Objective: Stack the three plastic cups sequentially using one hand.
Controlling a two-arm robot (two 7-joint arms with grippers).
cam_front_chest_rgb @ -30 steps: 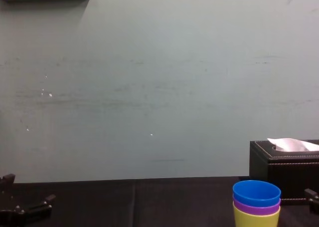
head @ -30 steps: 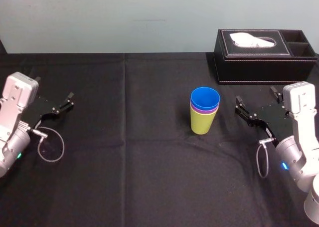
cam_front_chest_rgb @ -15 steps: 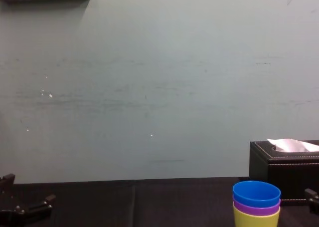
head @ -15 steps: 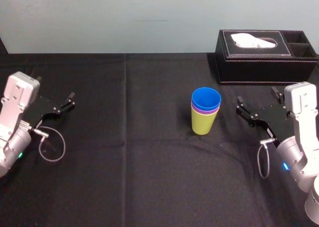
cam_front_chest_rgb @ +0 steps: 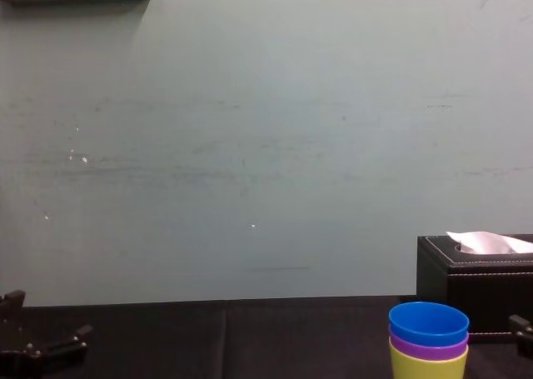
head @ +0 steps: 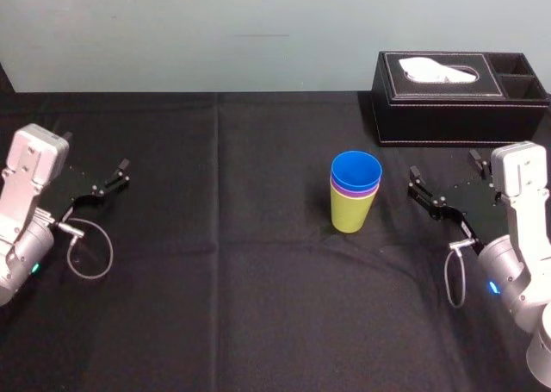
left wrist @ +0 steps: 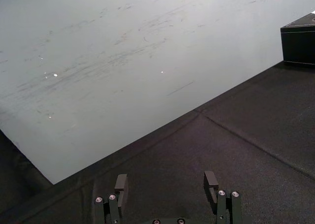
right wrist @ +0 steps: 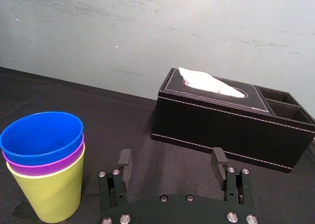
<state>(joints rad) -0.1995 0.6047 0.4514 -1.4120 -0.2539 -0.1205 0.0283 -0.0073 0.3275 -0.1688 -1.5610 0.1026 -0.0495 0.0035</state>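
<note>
The three plastic cups stand nested upright in one stack near the table's middle: the blue cup (head: 355, 167) sits in the purple cup (head: 354, 188), which sits in the lime-green cup (head: 351, 214). The stack also shows in the right wrist view (right wrist: 45, 162) and the chest view (cam_front_chest_rgb: 428, 341). My right gripper (head: 442, 168) (right wrist: 171, 157) hovers open just right of the stack, apart from it, with nothing between its fingers. Far off at the table's left, my left gripper (head: 95, 151) (left wrist: 165, 179) is parked, open and empty.
A black leather tissue box (head: 461, 99) (right wrist: 231, 115) with a white tissue stands at the back right, behind my right gripper. A black cloth (head: 241, 306) covers the table. A pale wall closes the far side.
</note>
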